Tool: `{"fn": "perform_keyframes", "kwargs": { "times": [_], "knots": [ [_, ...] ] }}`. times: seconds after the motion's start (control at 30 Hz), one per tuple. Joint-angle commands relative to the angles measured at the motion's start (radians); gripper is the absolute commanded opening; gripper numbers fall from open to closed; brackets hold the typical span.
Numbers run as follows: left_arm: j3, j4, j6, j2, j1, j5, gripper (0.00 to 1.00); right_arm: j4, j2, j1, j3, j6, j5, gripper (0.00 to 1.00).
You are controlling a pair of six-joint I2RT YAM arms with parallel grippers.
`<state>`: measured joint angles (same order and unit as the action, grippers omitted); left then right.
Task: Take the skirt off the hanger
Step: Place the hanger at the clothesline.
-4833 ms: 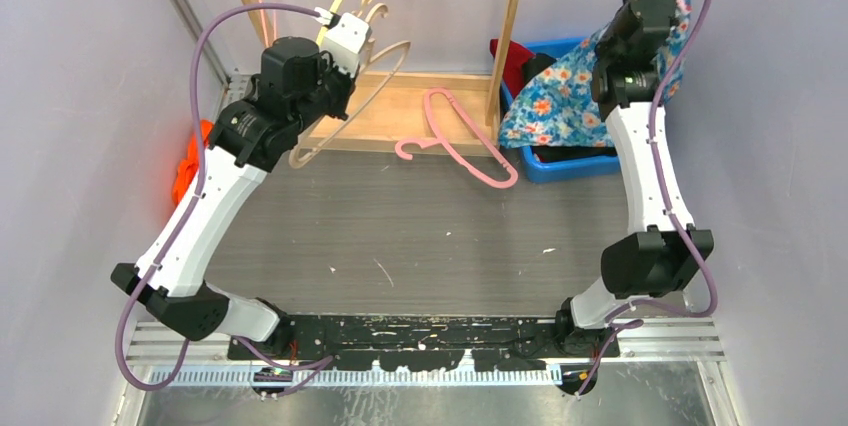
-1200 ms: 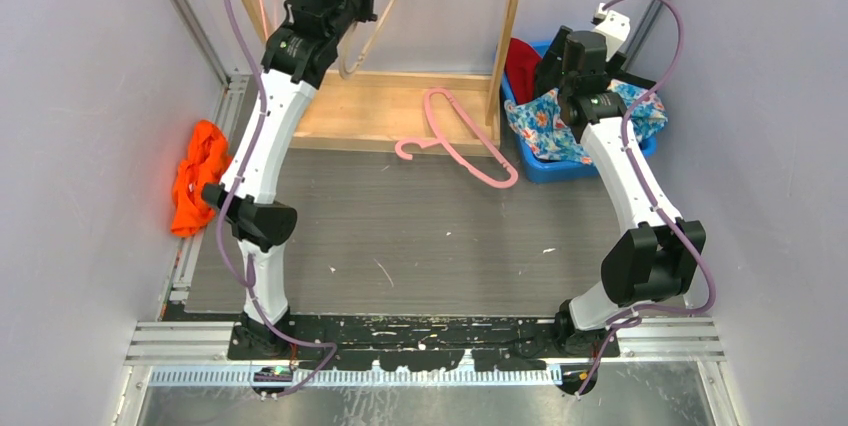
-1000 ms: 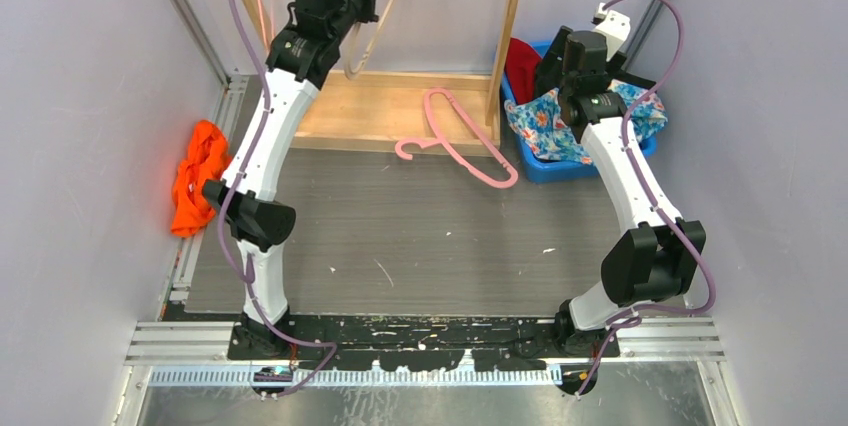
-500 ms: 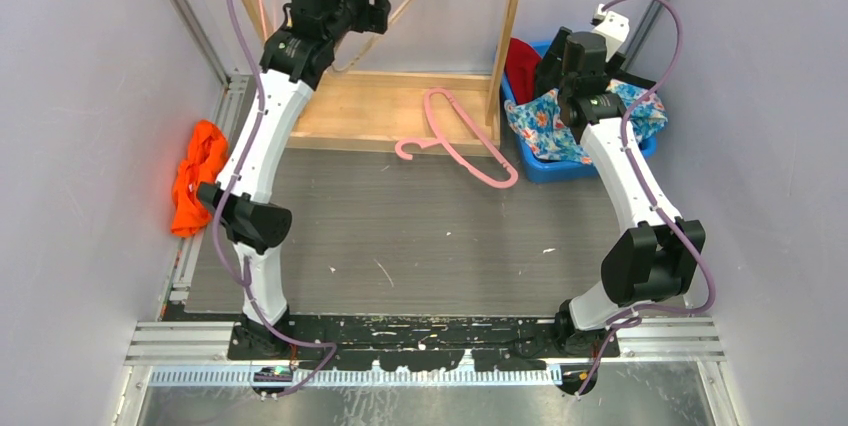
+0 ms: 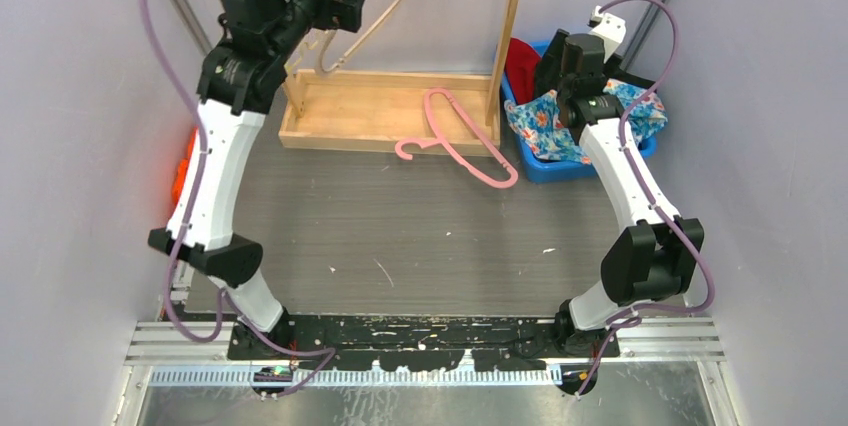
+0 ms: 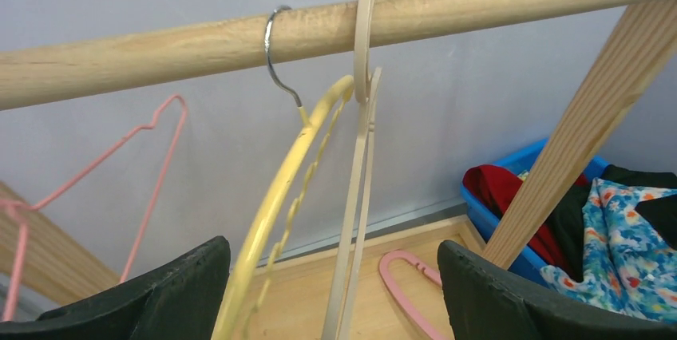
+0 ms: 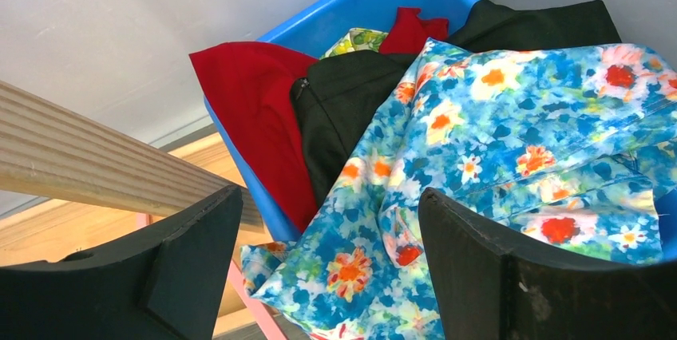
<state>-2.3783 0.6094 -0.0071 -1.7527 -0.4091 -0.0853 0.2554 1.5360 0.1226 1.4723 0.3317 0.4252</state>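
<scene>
Left hand (image 6: 334, 280) opened; wrist view alone shows hanger (image 6: 361, 196) on rod (image 6: 495, 5).

We can read no word, number, brand or sign in any view. The floral skirt (image 7: 511, 156) shows us only a flower print.

The grey table (image 5: 400, 236) bore a wooden rack base (image 5: 350, 111) at its far side. A pink hanger (image 5: 470, 151) lay over the base's front right corner. A blue bin (image 5: 562, 171) stood just right of the base, and an orange cloth (image 5: 183, 174) lay to its left.
</scene>
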Motion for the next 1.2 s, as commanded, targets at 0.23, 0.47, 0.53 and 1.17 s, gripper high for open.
{"fn": "perform_keyframes", "kwargs": {
  "times": [0.23, 0.47, 0.53, 1.17],
  "knots": [
    [0.229, 0.058, -0.093, 0.296, -0.019, 0.178, 0.99, -0.049, 0.009, 0.006, 0.016, -0.021, -0.008, 0.85],
    [0.451, 0.076, -0.119, 0.395, -0.189, 0.244, 0.99, -0.031, -0.033, 0.026, -0.026, -0.070, -0.012, 0.84],
    [0.515, 0.104, -0.108, 0.414, -0.222, 0.226, 1.00, -0.022, -0.059, 0.076, -0.062, -0.138, 0.010, 0.84],
    [0.896, 0.068, -0.120, 0.542, -0.281, 0.126, 1.00, 0.239, -0.082, 0.415, -0.108, -0.306, 0.024, 0.82]
  ]
}}
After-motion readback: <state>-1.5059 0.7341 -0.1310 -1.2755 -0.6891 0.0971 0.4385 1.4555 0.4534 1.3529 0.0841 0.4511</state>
